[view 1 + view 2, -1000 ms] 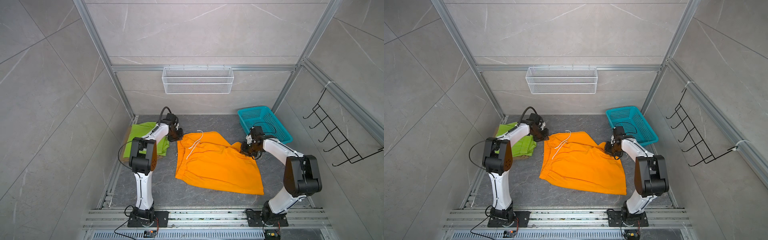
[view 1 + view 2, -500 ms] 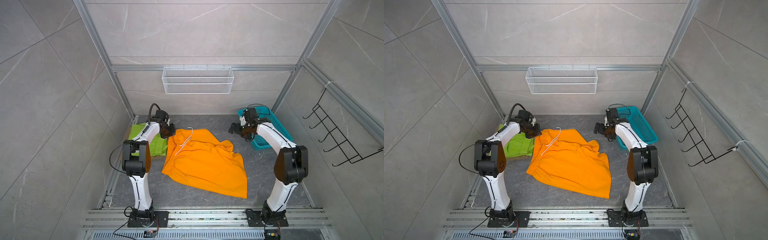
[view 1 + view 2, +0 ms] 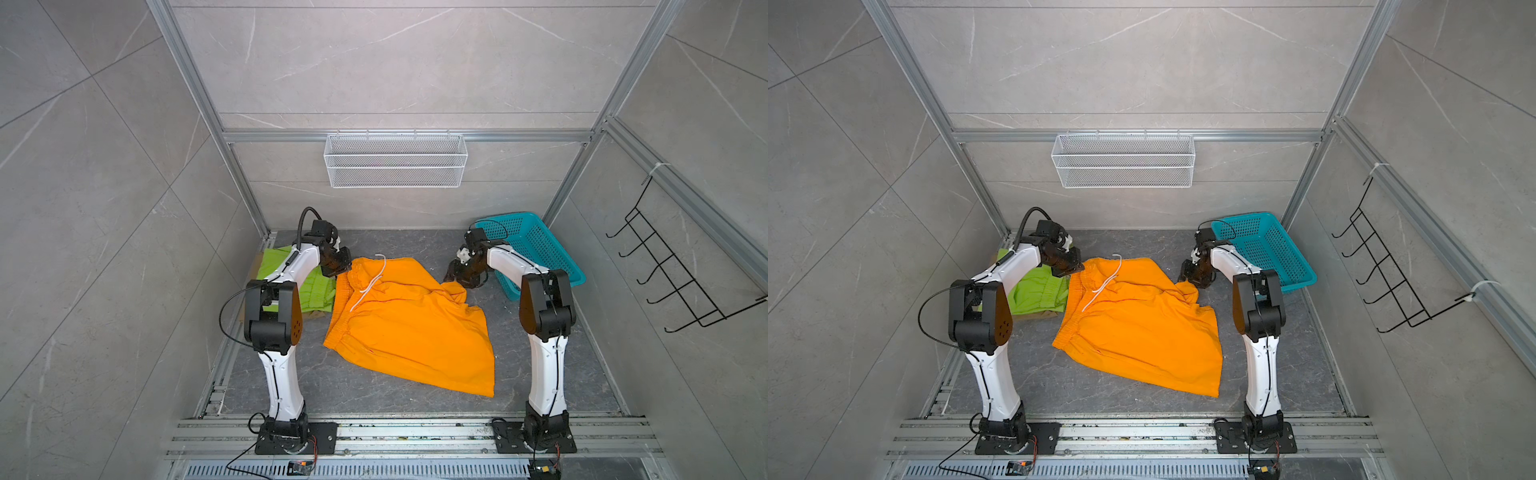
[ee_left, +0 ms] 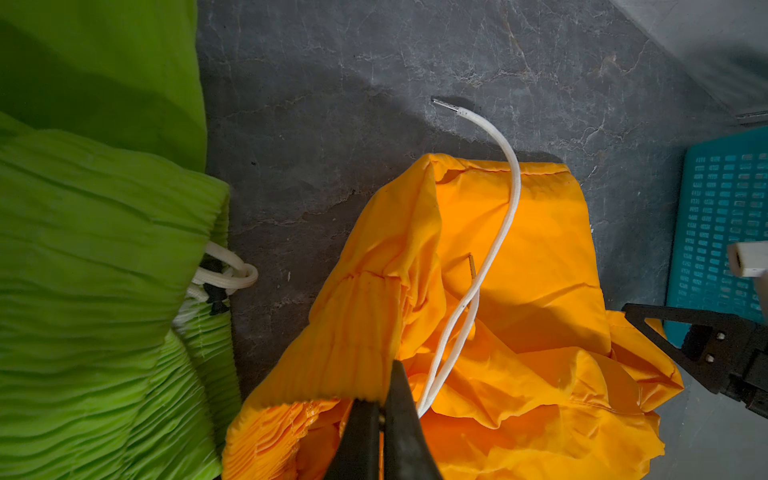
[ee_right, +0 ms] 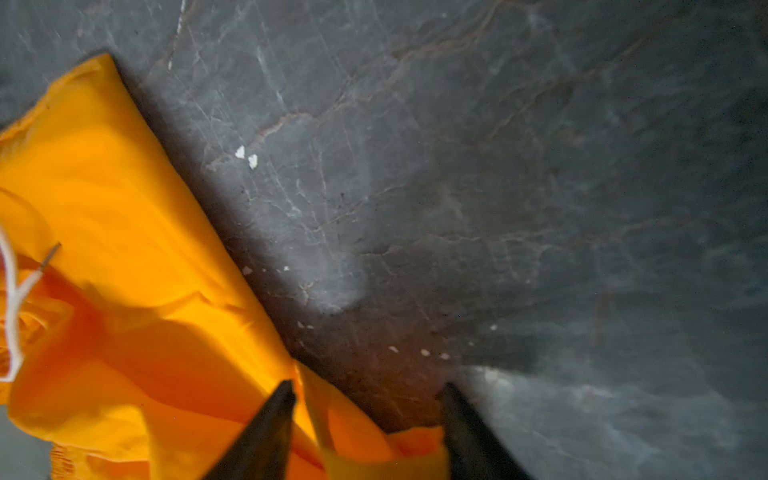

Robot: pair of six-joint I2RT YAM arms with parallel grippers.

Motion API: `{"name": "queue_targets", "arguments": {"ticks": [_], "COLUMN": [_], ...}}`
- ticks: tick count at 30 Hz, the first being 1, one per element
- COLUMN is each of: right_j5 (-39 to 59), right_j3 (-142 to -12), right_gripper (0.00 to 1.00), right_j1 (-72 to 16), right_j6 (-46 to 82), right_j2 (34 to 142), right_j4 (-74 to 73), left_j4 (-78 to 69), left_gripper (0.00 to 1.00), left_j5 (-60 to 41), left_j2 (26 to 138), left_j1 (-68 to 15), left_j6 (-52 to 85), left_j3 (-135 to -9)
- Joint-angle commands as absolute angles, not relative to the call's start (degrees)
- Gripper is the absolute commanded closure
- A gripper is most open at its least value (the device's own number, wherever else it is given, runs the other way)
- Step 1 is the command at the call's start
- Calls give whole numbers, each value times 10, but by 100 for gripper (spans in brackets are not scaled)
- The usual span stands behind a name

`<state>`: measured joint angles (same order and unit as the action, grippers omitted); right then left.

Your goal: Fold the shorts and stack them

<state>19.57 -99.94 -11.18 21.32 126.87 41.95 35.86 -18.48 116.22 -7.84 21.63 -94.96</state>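
- Shorts in orange (image 3: 407, 324) are lying spread on the worktop (image 3: 332, 386), right of the green shorts (image 3: 315, 291).
- Left gripper (image 4: 380, 411) is pinching their far-left waistband, jaws closed.
- Right gripper (image 5: 369, 388) is straddling their far-right corner, jaws apart.

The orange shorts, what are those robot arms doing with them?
Two robot arms are working on the orange shorts, which lie spread out and rumpled on the dark floor. The left gripper is pinched shut on the waistband. The right gripper has its jaws apart around a corner of the cloth at the opposite edge. The green shorts sit folded beside the orange pair, by the left arm. The orange pair is not folded yet.
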Motion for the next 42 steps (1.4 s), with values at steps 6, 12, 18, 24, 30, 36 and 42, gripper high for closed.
{"name": "queue_targets", "arguments": {"ticks": [6,12,18,24,30,36,42], "right_j5": [167,117,143,127,67,84,89], "right_j3": [-1065,-1039,-806,-687,-797,-1002,-1171], "right_gripper": [100,100,100,95,35,9,11], "right_j1": [-101,-61,-120,-140,-119,-98,-99], "right_j6": [211,209,231,238,208,203,205], "right_j2": [1222,1049,971,979,993,1136,1301], "right_j4": [467,445,374,356,425,466,498], "left_j4": [338,331,315,313,324,325,331], "left_gripper": [100,100,100,100,100,98,92], "left_j5": [-216,-222,-235,-237,-232,-232,-232], "left_j2": [1132,1111,1103,1107,1104,1099,1099], "left_j1": [-76,-47,-20,-16,-17,-18,-20], "left_j6": [239,246,251,246,247,247,243], "left_j3": [-956,-961,-920,-886,-870,-858,-864]}}
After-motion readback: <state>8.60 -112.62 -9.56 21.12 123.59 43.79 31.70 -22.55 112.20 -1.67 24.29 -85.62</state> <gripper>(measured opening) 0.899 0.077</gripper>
